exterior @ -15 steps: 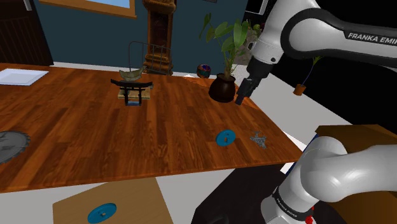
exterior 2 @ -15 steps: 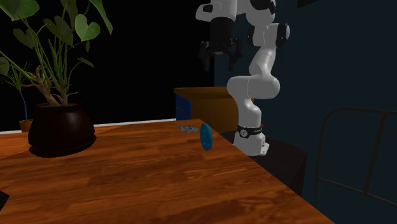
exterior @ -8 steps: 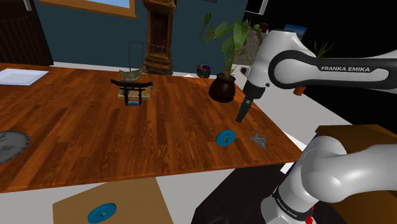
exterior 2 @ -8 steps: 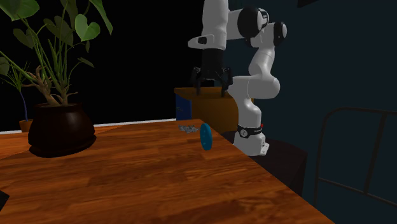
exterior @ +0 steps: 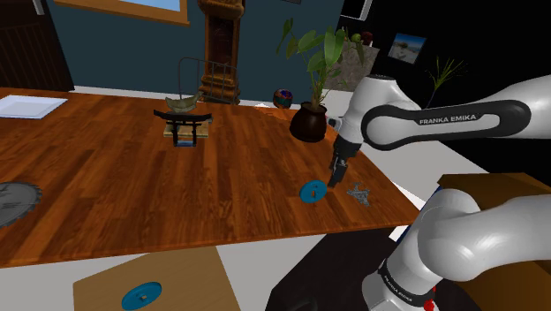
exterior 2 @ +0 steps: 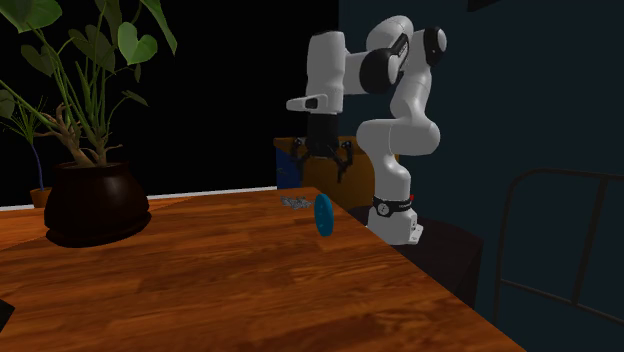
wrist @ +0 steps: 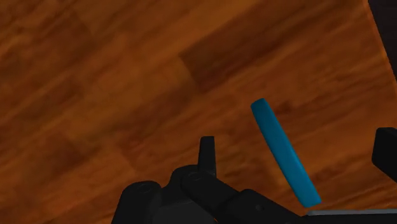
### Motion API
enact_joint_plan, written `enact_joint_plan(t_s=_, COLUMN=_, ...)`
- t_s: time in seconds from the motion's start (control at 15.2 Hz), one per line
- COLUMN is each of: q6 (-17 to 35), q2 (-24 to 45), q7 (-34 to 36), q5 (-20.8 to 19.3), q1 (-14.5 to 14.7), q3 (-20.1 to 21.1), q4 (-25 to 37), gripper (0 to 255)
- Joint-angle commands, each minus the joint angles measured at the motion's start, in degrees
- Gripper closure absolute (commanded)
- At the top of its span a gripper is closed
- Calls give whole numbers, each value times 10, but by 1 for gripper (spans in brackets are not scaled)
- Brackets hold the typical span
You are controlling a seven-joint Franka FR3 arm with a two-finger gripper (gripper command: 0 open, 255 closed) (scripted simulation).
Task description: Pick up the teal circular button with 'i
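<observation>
The teal round button stands tilted on its edge on the wooden table, near the corner closest to the stand. In the second exterior view the button shows as a thin upright disc. My black gripper hangs just above it, a little toward the table's end, fingers pointing down. In the second exterior view the gripper is open, its fingers spread wide. In the wrist view the button shows edge-on between the two fingers, which stand apart and do not touch it.
A small grey object lies beside the button near the table's end. A dark plant pot stands behind them. A black stand, a saw blade and a white tray sit farther off. Another teal disc lies on a low box.
The arm has folded down and lowered the gripper from high above the table's end to just over the button. The fingers stayed apart; the button has not moved.
</observation>
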Motion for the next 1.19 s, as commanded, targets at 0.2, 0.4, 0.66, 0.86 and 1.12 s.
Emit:
enact_joint_plan(t_s=0.2, q6=54, q2=28, q7=-1, q5=-8, q1=-1, q3=-8, q4=-25, gripper=0)
enact_joint_plan(t_s=0.4, q6=60, q2=31, q7=0, q5=-8, q1=-1, q3=-9, q4=-29, gripper=255)
enact_joint_plan(t_s=0.66, q6=60, q2=31, q7=-1, q5=-8, q1=-1, q3=-9, q4=-29, gripper=255)
enact_joint_plan(t_s=0.86, q6=59, q2=31, q7=-1, q5=-8, q1=-1, q3=-9, q4=-29, gripper=255)
enact_joint_plan(t_s=1.12, q6=39, q2=21, q7=-1, q5=-6, q1=0, q3=-6, q4=-18, gripper=255)
